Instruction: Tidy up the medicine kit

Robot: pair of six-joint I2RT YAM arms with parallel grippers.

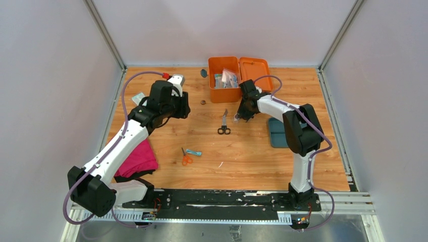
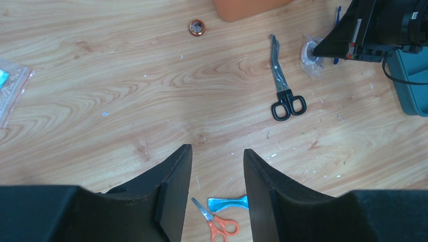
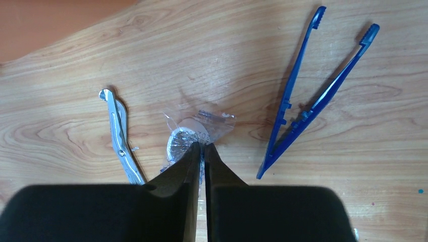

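Observation:
The orange medicine kit (image 1: 218, 94) stands open at the back centre, its lid (image 1: 255, 68) laid flat to the right, with packets (image 1: 228, 79) inside. My right gripper (image 1: 238, 117) is low over the table in front of the kit. Its jaws are shut (image 3: 203, 146) on the edge of a clear packet holding a white roll (image 3: 188, 135). Blue tweezers (image 3: 313, 96) lie to its right and black-handled scissors (image 1: 224, 124) to its left. My left gripper (image 2: 217, 151) is open and empty, held above the table at the left.
Orange scissors (image 1: 186, 158) and a blue packet (image 1: 194, 152) lie at centre front. A small copper disc (image 1: 203, 102) sits before the kit. A teal tray (image 1: 276, 132) lies right, a pink cloth (image 1: 139, 156) front left, and a clear bag (image 2: 10, 91) far left.

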